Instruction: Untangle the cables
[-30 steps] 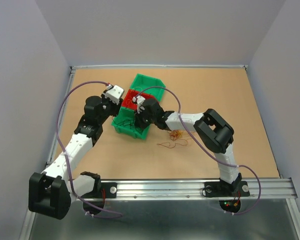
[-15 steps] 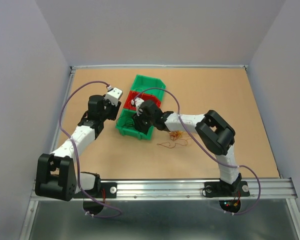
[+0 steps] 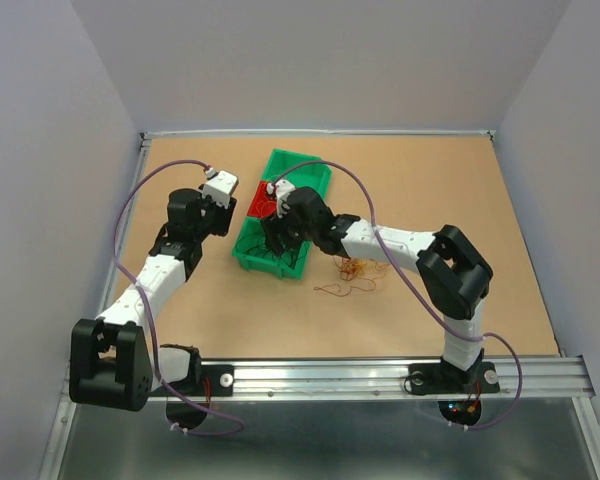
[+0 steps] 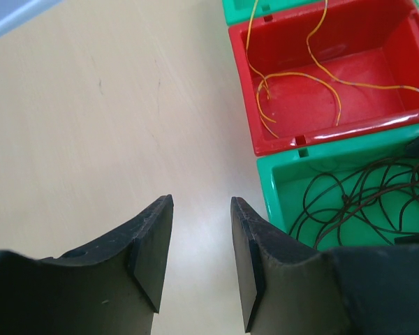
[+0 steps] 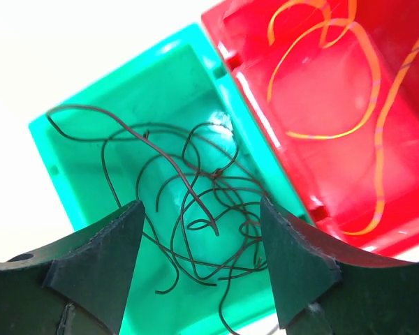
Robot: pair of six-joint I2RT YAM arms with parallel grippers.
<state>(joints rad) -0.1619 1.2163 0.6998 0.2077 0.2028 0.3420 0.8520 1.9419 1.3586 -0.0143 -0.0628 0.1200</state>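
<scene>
Right claw (image 5: pixel 199 241) now over coiled dark cables (image 5: pixel 195 188)

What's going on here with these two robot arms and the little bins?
The arms are untangling thin wires. The right pincer hangs open over the near green plastic bin, which holds the thin dark brown wires. The red plastic bin holds the thin orange-yellow wires. The left pincer is open and empty beside the bins. A small orange and reddish wire tangle lies on the table.

- Bright, even light from overhead; shadows soft and short.
- Glare washes out the table (image 5: pixel 70 49) in the right wrist view.
- Near fingers (image 4: pixel 153 244) slightly blurred.
</scene>
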